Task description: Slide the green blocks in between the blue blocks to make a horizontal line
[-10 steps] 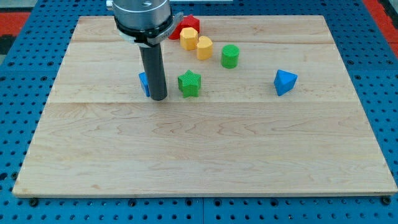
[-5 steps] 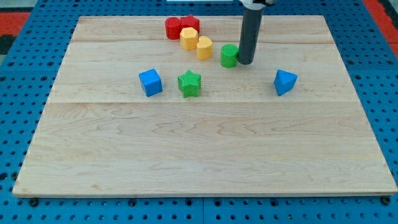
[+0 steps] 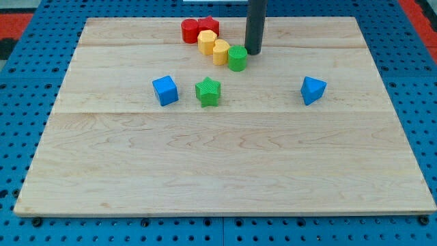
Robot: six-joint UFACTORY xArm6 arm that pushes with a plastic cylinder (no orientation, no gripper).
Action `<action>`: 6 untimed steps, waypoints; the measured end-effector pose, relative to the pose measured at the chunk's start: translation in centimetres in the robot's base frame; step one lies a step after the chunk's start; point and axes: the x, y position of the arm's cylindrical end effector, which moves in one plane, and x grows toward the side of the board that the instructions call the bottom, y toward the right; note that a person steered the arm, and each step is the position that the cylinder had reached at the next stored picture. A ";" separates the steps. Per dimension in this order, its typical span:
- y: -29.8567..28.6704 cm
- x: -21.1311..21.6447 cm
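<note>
Wood makes up the largest thing, a pale plank board [image 3: 225, 178] resting on a blue pegboard table [image 3: 423, 75]. Next in size is the dark rod, cut off by the view's top so nothing of the arm above it shows; there is no hand on it to open or close, and my tip [image 3: 253, 53] sits just beside the green cylinder [image 3: 237, 59], at its upper right, too close to tell whether they touch. Two green blocks are on the board: that ribbed cylinder, pressed against a yellow block, and a green star [image 3: 207, 91] lower down, just right of the blue cube [image 3: 164, 90]. Two blue blocks lie well apart on roughly one level: the cube at the view's left and a blue wedge-like block [image 3: 313, 89] at the right. Two yellow blocks [image 3: 214, 46] touch each other, their shapes hard to make out, and two red blocks [image 3: 199, 29] sit side by side near the board's top edge.
</note>
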 end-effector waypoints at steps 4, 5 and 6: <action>-5.5 -1.3; -8.8 1.4; -8.9 3.6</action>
